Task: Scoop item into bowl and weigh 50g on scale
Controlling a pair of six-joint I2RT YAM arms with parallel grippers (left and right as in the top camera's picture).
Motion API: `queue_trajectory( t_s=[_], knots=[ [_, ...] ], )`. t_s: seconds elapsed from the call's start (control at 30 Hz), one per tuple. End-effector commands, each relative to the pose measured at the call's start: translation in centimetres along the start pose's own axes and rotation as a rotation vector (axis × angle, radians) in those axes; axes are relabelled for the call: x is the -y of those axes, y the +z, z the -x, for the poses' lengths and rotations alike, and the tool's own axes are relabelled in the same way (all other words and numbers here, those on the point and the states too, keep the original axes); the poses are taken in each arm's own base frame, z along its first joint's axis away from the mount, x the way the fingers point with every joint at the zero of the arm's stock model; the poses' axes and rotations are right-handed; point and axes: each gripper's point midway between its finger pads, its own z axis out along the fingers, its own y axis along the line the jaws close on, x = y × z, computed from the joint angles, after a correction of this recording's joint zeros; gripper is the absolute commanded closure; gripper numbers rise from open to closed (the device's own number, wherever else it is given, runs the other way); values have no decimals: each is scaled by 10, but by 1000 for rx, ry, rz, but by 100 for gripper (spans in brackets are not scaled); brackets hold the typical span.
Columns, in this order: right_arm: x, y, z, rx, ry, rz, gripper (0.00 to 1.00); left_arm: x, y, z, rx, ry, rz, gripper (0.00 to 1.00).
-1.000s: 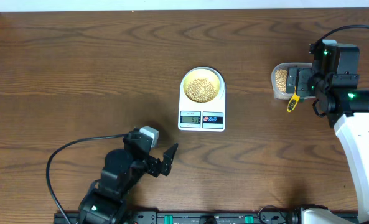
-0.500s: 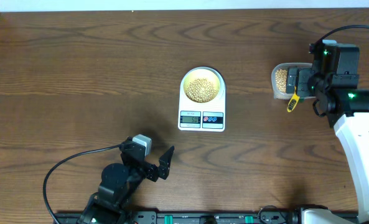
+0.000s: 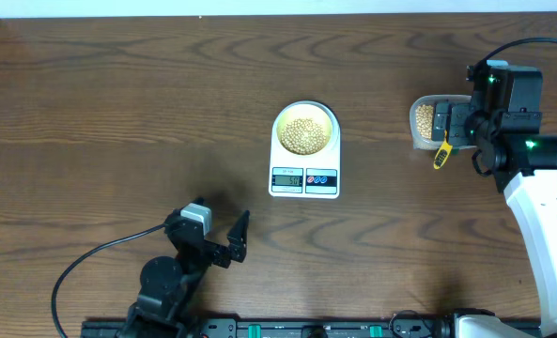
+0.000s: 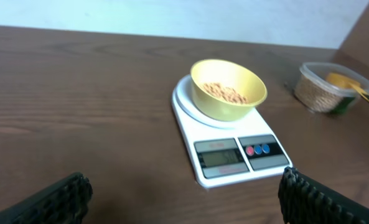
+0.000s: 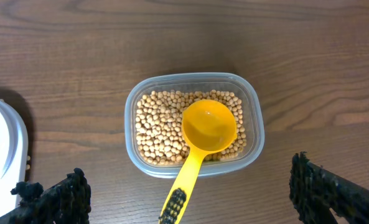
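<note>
Digits [image 4: 220, 155] on scale [image 4: 234, 134] illegibly blurred

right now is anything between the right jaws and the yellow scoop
Nothing visible is. In the right wrist view the open right jaws stand apart above the scoop. It lies uncovered on the beans in the clear container, with its handle crossing the near rim.

Setting: robotics lab bench. Evidence: a bare, dark wood-grain worktop [image 3: 118, 113] with two robot arms mounted at its near edge, the left arm [image 3: 161, 280] and the right arm [image 3: 541, 216]. A black cable [image 3: 90, 253] trails loose over the surface. An equipment rail [image 3: 287, 330] with green lights runs along the front. A plain pale wall [image 4: 172, 15] stands behind. A white kitchen scale [image 3: 304, 178] stands mid-worktop.
</note>
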Motion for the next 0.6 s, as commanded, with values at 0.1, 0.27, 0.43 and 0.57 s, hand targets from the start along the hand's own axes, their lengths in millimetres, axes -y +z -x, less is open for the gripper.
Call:
queue_trajectory(
  t_s=[0.1, 0.27, 0.43, 0.57],
  knots=[
    [-1, 0, 1, 4, -14, 1, 1, -15, 2, -7, 1, -8, 67, 2],
    [-1, 0, 1, 3, -14, 1, 1, -15, 1, 2, 53, -5, 68, 2],
    [-1, 0, 1, 4, -13, 1, 1, -15, 6, 7, 115, 0, 56, 2],
    [-1, 0, 1, 4, -14, 1, 1, -18, 5, 12, 138, 0, 74, 2]
  ],
)
